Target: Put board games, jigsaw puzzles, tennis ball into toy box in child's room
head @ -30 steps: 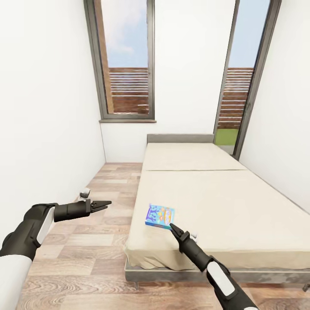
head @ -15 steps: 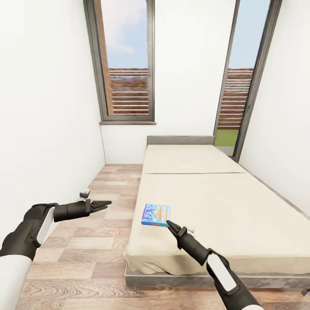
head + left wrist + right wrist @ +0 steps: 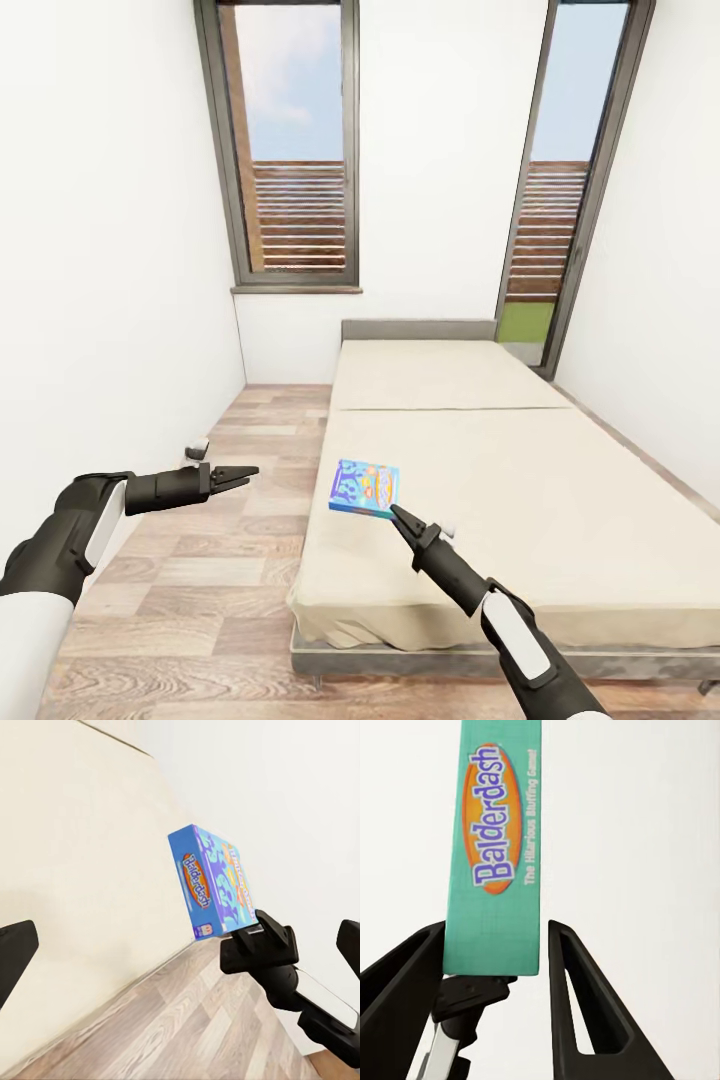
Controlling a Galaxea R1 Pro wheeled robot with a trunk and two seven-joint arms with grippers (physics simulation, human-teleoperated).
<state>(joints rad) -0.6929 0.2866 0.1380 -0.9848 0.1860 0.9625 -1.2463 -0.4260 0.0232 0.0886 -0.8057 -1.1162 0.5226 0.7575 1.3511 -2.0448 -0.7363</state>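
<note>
board game (image 3: 364, 488) above bed (image 3: 560, 520) near-left corner | left end effector (image 3: 243, 472) left, over floor (image 3: 215, 560)

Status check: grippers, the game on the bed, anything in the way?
Right gripper at blue game, jaws astride its edge, grip unconfirmed. Left gripper empty over floor. Game near bed corner. Nothing blocking.

We count one board game, the blue Balderdash box (image 3: 365, 488). We count one bed (image 3: 560, 480), its beige mattress in two parts, with one grey headboard (image 3: 418, 329). We count two tall windows in the far wall, one (image 3: 293, 150) toward the left and one (image 3: 560, 180) toward the right. We count two arms, each ending in one pincer: the left pincer (image 3: 240, 474) and the right pincer (image 3: 397, 516). We count one small white object on the left pincer's wrist.
</note>
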